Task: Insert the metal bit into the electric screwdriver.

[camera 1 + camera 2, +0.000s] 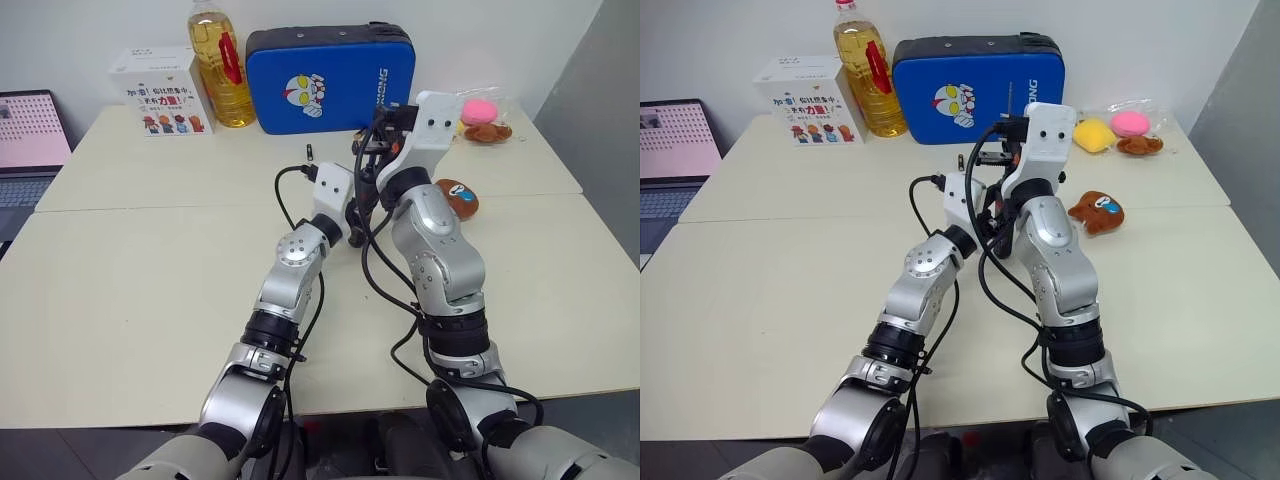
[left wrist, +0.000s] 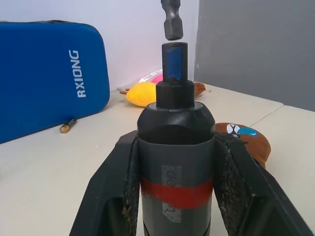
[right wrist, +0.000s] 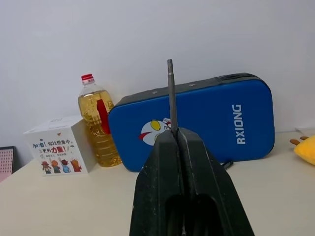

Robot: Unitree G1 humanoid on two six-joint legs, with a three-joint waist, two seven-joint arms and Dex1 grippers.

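My left gripper [image 2: 176, 147] is shut on the electric screwdriver [image 2: 174, 118], with its black fingers [image 2: 113, 182] pressed on either side of the black body at the red band. The screwdriver's narrow tip points up, its socket open. The hex end of the metal bit [image 2: 172, 22] hangs directly above the socket, a small gap apart. My right gripper [image 3: 176, 135] is shut on that thin grey metal bit [image 3: 171, 93], whose other end sticks out past the fingertips. Both grippers meet above the table's middle, in front of the blue case [image 1: 330, 78].
An oil bottle [image 1: 221, 65] and a white carton [image 1: 162, 93] stand at the back left, with a laptop [image 1: 28, 140] at the far left. A brown plush toy [image 1: 458, 196] and bagged toys [image 1: 1112, 128] lie to the right. A small brownish piece [image 2: 68, 126] lies by the case.
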